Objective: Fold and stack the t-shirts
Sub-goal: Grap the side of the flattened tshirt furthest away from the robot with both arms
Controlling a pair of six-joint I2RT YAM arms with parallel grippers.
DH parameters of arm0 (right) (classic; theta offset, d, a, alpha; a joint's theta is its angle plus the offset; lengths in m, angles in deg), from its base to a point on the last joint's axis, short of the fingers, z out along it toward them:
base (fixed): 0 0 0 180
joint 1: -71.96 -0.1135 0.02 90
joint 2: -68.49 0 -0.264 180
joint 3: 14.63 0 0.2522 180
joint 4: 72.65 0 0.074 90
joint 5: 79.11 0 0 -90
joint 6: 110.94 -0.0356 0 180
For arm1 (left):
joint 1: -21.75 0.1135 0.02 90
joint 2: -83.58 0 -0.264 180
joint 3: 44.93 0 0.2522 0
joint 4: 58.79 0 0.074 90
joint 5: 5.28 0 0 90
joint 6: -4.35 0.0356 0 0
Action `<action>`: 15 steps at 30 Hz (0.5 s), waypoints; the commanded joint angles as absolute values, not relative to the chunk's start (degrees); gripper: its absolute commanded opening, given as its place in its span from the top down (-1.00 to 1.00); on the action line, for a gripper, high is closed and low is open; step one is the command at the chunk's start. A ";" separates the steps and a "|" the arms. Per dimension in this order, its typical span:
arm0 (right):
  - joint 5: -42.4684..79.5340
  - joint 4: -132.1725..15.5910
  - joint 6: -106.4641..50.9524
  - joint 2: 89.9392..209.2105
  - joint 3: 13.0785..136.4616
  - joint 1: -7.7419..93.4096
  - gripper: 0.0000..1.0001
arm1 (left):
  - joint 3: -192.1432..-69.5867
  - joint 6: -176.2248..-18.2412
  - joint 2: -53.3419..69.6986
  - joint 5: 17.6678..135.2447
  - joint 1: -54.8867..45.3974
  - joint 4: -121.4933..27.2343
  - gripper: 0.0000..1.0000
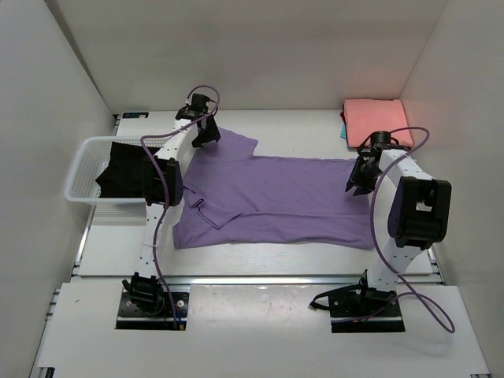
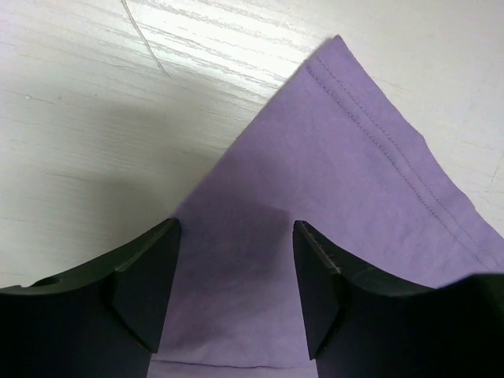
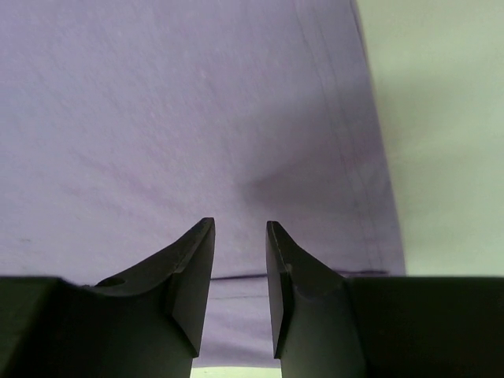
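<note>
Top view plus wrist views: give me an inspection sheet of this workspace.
Surface: white table.
Job's things: purple shirt spread out mid-table; pink shirt folded at far right, teal edge beneath it; black shirt in the basket.
Clutter: nothing seen.
Grippers: left gripper open over a purple sleeve corner; right gripper open over the purple hem.
Cables: purple cables looped along both arms.
Surroundings: white walls.

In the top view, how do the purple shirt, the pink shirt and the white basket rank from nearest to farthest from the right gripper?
From the right gripper:
1. Purple shirt: directly beneath it, spread mid-table.
2. Pink shirt: folded, behind it in the far right corner.
3. White basket: at the table's left side.
</note>
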State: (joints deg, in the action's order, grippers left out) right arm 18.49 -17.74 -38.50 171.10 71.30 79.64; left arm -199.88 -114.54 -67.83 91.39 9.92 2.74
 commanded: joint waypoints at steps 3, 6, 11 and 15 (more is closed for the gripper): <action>18.45 -18.28 -38.43 172.56 74.98 80.49 0.41 | -201.08 -113.78 -67.76 90.34 9.54 4.11 -0.12; 18.80 -20.91 -39.92 173.17 75.78 81.01 0.40 | -201.08 -113.52 -68.38 88.94 9.10 4.37 0.29; 17.23 -25.04 -42.82 176.50 79.73 81.80 0.28 | -200.90 -112.90 -68.56 87.62 8.92 5.16 1.00; 17.13 -27.77 -46.77 179.50 82.62 82.77 0.25 | -200.46 -112.63 -67.42 86.66 9.45 5.33 1.00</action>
